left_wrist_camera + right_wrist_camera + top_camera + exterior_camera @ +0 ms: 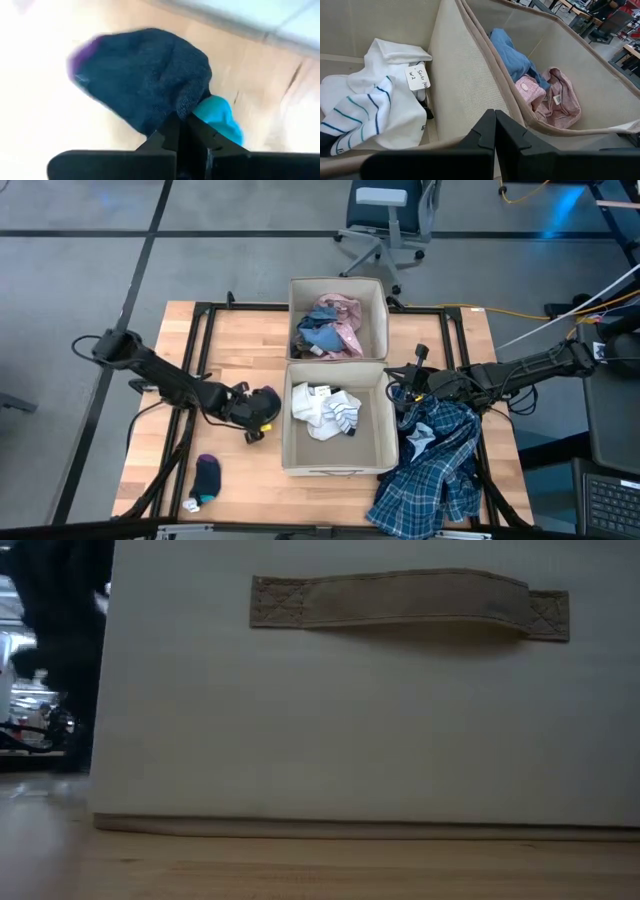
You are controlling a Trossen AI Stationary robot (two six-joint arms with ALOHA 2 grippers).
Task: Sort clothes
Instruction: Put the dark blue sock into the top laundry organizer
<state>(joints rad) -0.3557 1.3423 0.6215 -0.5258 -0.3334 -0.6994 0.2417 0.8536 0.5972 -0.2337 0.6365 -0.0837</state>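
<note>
Left wrist view shows the left tool (182, 131) pressed together — pinching a dark grey sock (145, 80) beside its teal patch.

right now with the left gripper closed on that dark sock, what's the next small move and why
Probably lift straight up. The left gripper is shut on the dark knit sock with a purple toe and teal patch, which looks close to the wooden table beside the near beige fabric bin. Raising it should clear that bin's wall before swinging over.
</note>
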